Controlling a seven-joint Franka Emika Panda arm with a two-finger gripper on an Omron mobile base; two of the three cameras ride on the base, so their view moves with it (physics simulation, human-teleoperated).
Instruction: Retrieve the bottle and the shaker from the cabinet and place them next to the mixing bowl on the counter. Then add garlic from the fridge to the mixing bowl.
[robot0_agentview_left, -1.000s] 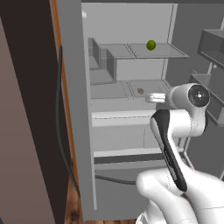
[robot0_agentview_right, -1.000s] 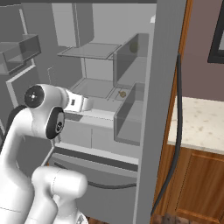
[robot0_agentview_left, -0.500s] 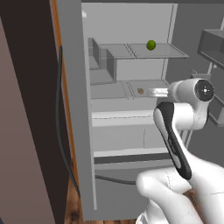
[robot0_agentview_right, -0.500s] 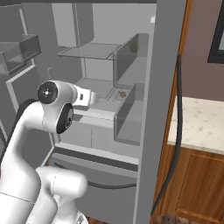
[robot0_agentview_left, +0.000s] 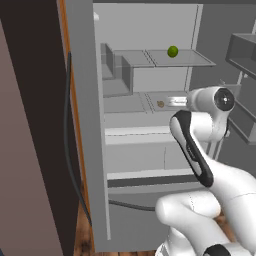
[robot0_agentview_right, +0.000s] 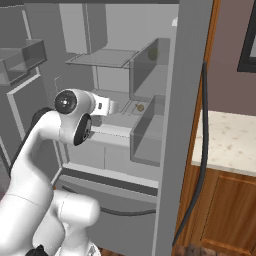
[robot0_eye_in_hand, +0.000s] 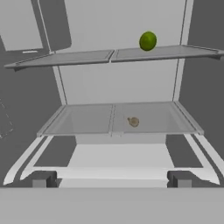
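The fridge (robot0_agentview_left: 84, 100) (robot0_agentview_right: 169, 125) stands open, with a pale grey inside and glass shelves. The garlic (robot0_agentview_left: 160, 104) (robot0_agentview_right: 140, 107) (robot0_eye_in_hand: 134, 121), a small tan bulb, lies on the middle glass shelf. My gripper (robot0_agentview_left: 176, 101) (robot0_agentview_right: 116, 106) (robot0_eye_in_hand: 109, 180) reaches into the fridge at that shelf's height. It is short of the garlic and points at it, open, with its fingertips (robot0_eye_in_hand: 39, 179) wide apart and nothing between them. The bottle, the shaker, the cabinet and the mixing bowl are out of view.
A green lime (robot0_agentview_left: 172, 51) (robot0_eye_in_hand: 148, 40) sits on the upper glass shelf. Door bins (robot0_agentview_left: 245, 52) (robot0_agentview_right: 22, 57) hang on the open door beside my arm. The beige counter (robot0_agentview_right: 225, 140) over brown cupboards lies right of the fridge. A dark door handle runs along the fridge's side.
My hand has pushed forward into the fridge, closer to the garlic on the middle shelf, and the arm has stretched out. The jaws have stayed wide.
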